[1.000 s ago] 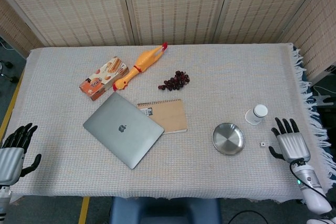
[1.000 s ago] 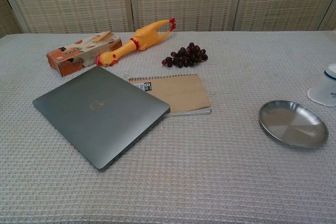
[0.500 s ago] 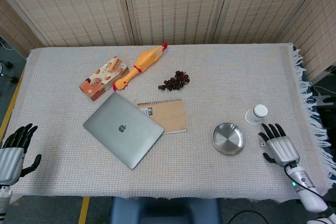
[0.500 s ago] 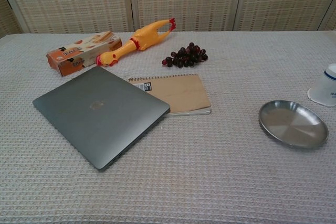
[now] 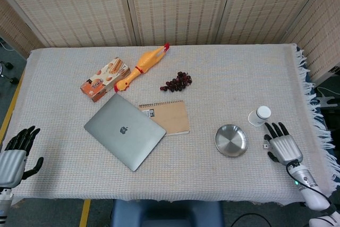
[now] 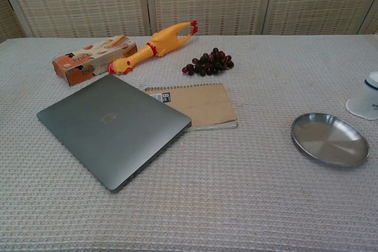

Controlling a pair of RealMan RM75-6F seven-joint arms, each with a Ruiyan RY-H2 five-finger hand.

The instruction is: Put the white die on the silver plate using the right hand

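Observation:
The white die (image 5: pixel 264 145) is a tiny cube on the tablecloth, just right of the silver plate (image 5: pixel 218 134). It shows only in the head view. My right hand (image 5: pixel 283 145) lies palm down with its fingers spread, right beside the die; its thumb side is at the die and holds nothing. The plate (image 6: pixel 297 129) also sits at the right of the chest view, with nothing on it. My left hand (image 5: pixel 13 154) hangs open off the table's front left edge. Neither hand shows in the chest view.
A white cup (image 5: pixel 259 115) stands just behind the die and hand. A closed grey laptop (image 5: pixel 124 130) and a brown notebook (image 5: pixel 169 116) lie mid-table. Grapes (image 5: pixel 177 81), a rubber chicken (image 5: pixel 141 68) and a snack box (image 5: pixel 104 78) sit further back. The fringed table edge (image 5: pixel 316 126) is right of the hand.
My right hand has come down until it lies beside the die. The die, the plate and the left hand have not moved.

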